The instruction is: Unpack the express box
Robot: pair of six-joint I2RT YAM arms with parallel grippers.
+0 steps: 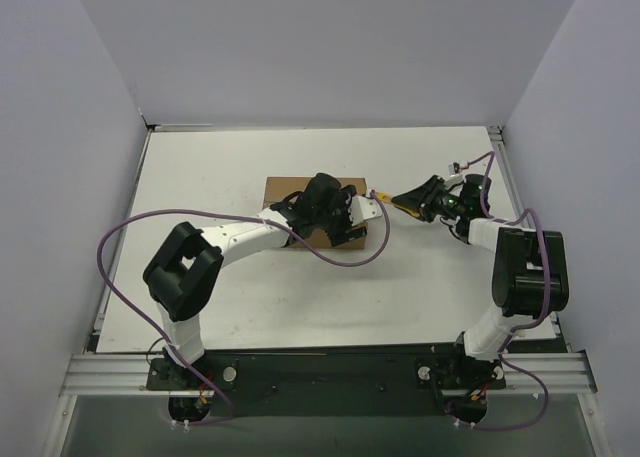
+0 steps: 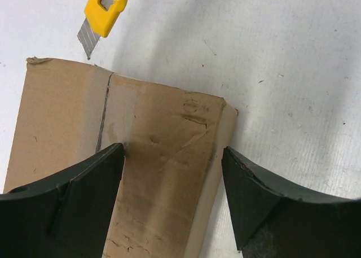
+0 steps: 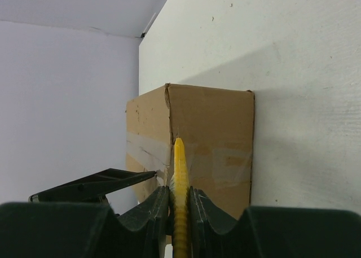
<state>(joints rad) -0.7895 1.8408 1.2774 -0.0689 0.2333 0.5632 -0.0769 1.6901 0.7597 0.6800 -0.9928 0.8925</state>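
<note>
The express box (image 1: 285, 189) lies flat in the middle of the tabletop (image 1: 220, 167). Its long axis runs left to right in the top view, and the taped seam (image 2: 103, 108) follows that axis. Everything turns on the box's right end, where the seam meets the edge. The utility knife (image 1: 392, 199) in my right gripper (image 1: 415, 199) points straight at that spot, blade tip just beside the edge; I can't tell whether it touches the cardboard. The right jaws are clamped on the yellow handle, which lines up with the tape band on the end face. So the box sits directly ahead of those jaws, to their left in the overhead view.

My left arm is the nearer one. It reaches across from its base, wrist bent down over the box top. The left gripper (image 2: 172, 153) has its jaws spread wide, holding nothing, one finger over the top panel and the other past the box's side. I judge the cut should run along the seam, away from the right arm.
</note>
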